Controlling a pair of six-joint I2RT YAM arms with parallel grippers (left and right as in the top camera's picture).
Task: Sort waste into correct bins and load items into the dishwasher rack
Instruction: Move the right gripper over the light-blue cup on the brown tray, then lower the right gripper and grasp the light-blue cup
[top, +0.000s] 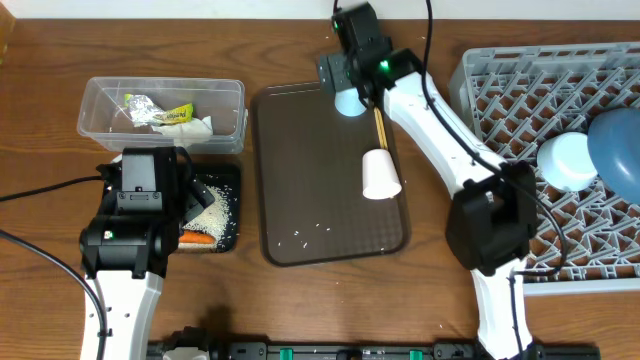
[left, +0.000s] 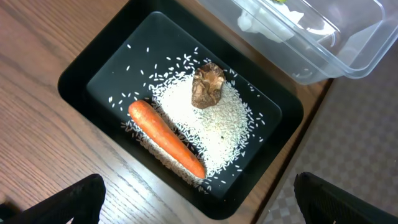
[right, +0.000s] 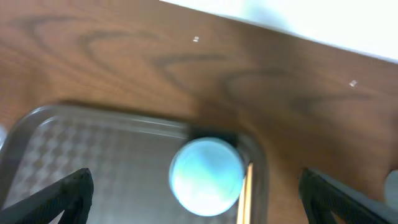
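Observation:
The black tray (top: 228, 200) holds the orange carrot (left: 165, 138), white rice (left: 205, 130) and the brown lump (left: 208, 84). The clear tub (top: 162, 113) holds a napkin (top: 195, 126) and the silver and yellow-green wrapper (top: 160, 112). My left gripper (left: 199, 202) is open and empty above the black tray. My right gripper (right: 196, 199) is open above the light blue cup (right: 206, 176), which stands at the brown tray's far edge (top: 349, 101) beside the chopsticks (top: 381, 128). The white cup (top: 380, 174) lies on its side. The dark blue bowl (top: 618, 140) and pale blue bowl (top: 567, 160) sit in the grey rack (top: 500, 90).
The dark brown serving tray (top: 300, 180) lies in the middle with a few stray rice grains (top: 312, 231) near its front. The right arm (top: 440, 130) stretches over the tray's right side.

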